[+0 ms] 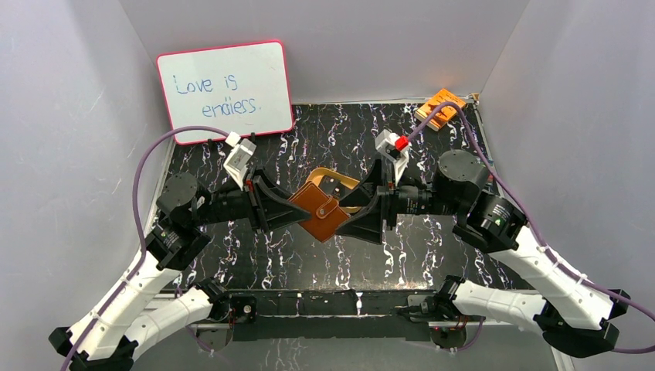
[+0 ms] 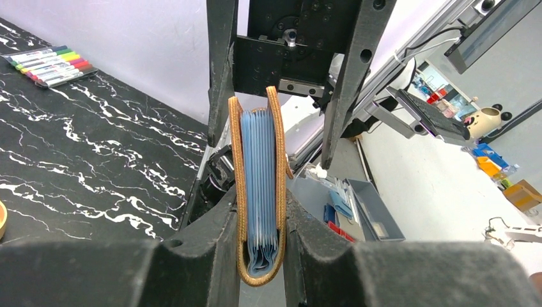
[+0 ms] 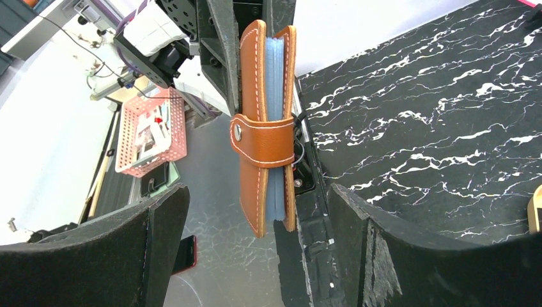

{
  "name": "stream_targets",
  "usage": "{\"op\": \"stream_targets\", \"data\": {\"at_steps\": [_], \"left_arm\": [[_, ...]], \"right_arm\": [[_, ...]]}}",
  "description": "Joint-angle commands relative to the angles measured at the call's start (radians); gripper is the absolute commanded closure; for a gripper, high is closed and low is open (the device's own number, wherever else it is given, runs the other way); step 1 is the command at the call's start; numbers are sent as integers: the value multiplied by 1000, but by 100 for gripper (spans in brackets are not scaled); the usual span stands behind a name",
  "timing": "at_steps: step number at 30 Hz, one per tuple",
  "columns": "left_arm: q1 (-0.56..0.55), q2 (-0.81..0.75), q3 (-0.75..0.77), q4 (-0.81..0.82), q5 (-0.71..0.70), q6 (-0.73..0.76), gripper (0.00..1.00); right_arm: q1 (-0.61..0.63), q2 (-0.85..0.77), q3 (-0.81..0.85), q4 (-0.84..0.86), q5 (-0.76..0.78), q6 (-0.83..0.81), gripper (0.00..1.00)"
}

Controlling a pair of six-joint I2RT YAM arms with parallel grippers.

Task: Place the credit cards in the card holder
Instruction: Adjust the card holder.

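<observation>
While whiteboard (image 1: 224, 91) reads "Love is endless.", L fingers (image 2: 198, 262) clamp card holder (image 2: 259, 185); R fingers (image 3: 153, 236) wide, untouching.

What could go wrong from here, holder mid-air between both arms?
1. Only the left gripper clamps the card holder; the right gripper has its jaws open either side. A left release before the right closes likely drops it.
2. The strap is snapped shut, so nothing can slide in yet.
3. The two grippers nearly meet; a collision is possible.

reddish-brown card holder (image 1: 320, 210) with white stitching, pale blue sleeves (image 2: 261, 185); black white-veined table (image 1: 263, 255); orange booklet (image 1: 439, 107)
</observation>
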Motion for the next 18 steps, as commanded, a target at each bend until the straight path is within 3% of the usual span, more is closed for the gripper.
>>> {"op": "stream_targets", "data": {"at_steps": [1,18], "left_arm": [[-4,-19,35,71,27,-2,100],[-4,-21,33,108,21,-25,100]], "right_arm": [[0,-41,2,60,62,6,13],[0,-3,-36,168,-2,96,21]]}}
